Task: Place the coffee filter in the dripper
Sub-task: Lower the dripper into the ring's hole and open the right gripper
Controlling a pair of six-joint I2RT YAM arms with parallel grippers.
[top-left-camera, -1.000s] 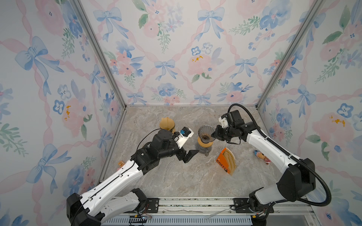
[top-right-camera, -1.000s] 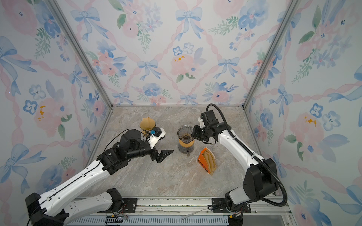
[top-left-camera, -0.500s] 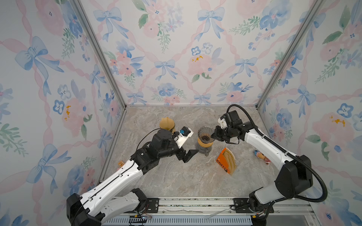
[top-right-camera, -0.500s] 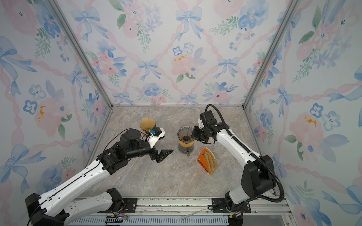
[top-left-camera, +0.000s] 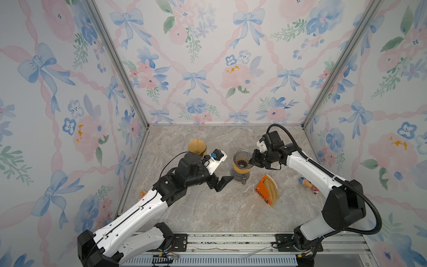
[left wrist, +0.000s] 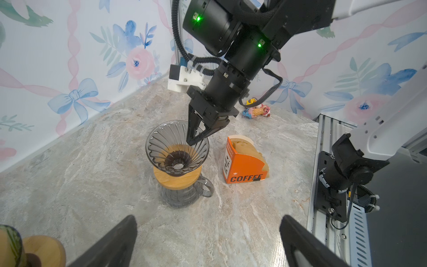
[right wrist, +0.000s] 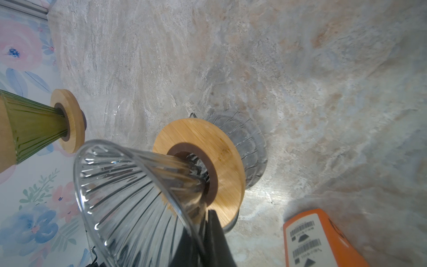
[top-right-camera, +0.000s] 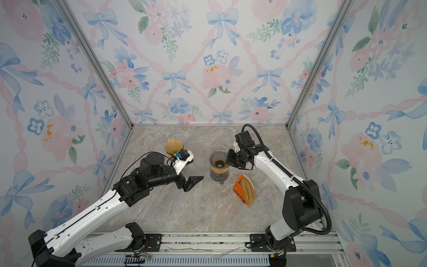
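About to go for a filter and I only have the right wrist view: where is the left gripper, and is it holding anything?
Observer: The left gripper is open and empty, above the marble table, apart from the clear ribbed glass dripper.
Operator: Does the orange cardboard box hold filters?
Observer: Yes, tan paper filters stand in its open top.
Operator: Anything in the dripper?
Observer: No filter; the left wrist view shows bare glass down to its hole.

Both top views look steeply down on the whole worktop [top-left-camera: 208,208]. Each wrist view faces the dripper [left wrist: 159,148], the right one from very close.
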